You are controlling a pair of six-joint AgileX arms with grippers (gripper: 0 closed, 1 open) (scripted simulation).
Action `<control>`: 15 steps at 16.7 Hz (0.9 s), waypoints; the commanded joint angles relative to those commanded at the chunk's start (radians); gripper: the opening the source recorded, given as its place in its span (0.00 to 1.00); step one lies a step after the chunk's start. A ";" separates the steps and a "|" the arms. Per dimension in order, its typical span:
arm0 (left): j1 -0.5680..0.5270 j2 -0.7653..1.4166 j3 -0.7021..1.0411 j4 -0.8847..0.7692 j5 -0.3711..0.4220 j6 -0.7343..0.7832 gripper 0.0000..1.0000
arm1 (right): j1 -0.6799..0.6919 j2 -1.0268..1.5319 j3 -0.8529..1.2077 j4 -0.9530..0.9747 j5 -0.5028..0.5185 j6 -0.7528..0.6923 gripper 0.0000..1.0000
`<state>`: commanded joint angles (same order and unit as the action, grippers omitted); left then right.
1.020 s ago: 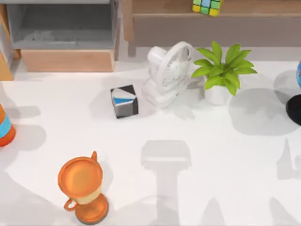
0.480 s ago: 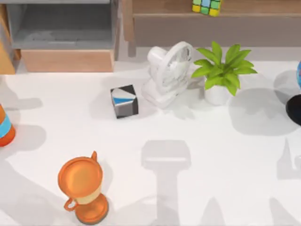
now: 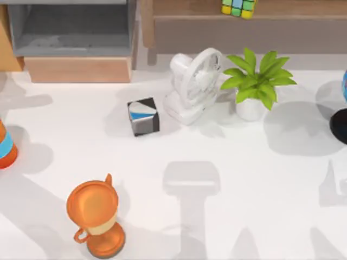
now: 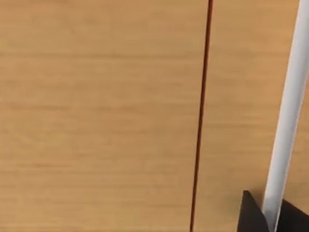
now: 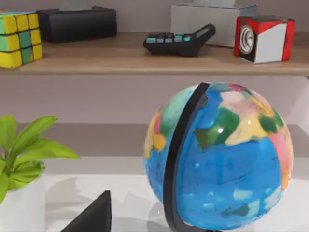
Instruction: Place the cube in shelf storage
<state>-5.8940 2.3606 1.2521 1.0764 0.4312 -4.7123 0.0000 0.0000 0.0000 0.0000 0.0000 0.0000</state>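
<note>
Top view cuts off the cube on the shelf storage; end effector states unclear.

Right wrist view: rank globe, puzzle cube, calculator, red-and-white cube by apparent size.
1. Globe, by far the largest, but it stands nearest the camera.
2. Calculator, the widest thing of the three on the shelf.
3. Puzzle cube and red-and-white cube look alike; the puzzle cube is cut off at the edge, so no ranking.
</note>
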 joint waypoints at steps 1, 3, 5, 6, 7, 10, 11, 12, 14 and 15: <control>0.000 0.000 0.000 0.000 0.000 0.000 0.00 | 0.000 0.000 0.000 0.000 0.000 0.000 1.00; 0.000 0.000 0.000 0.000 0.000 0.000 0.08 | 0.000 0.000 0.000 0.000 0.000 0.000 1.00; 0.000 0.000 0.000 0.000 0.000 0.000 0.23 | 0.000 0.000 0.000 0.000 0.000 0.000 1.00; 0.000 0.000 0.000 0.000 0.000 0.000 0.30 | 0.000 0.000 0.000 0.000 0.000 0.000 1.00; 0.000 0.000 0.000 0.000 0.000 0.000 0.38 | 0.000 0.000 0.000 0.000 0.000 0.000 1.00; 0.000 0.000 0.000 0.000 0.000 0.000 0.60 | 0.000 0.000 0.000 0.000 0.000 0.000 1.00; 0.000 0.000 0.000 0.000 0.000 0.000 0.68 | 0.000 0.000 0.000 0.000 0.000 0.000 1.00; 0.000 0.000 0.000 0.000 0.000 0.000 0.75 | 0.000 0.000 0.000 0.000 0.000 0.000 1.00; 0.000 0.000 0.000 0.000 0.000 0.000 0.90 | 0.000 0.000 0.000 0.000 0.000 0.000 1.00; 0.000 0.000 0.000 0.000 0.000 0.000 0.98 | 0.000 0.000 0.000 0.000 0.000 0.000 1.00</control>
<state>-5.8940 2.3606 1.2521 1.0764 0.4312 -4.7123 0.0000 0.0000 0.0000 0.0000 0.0000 0.0000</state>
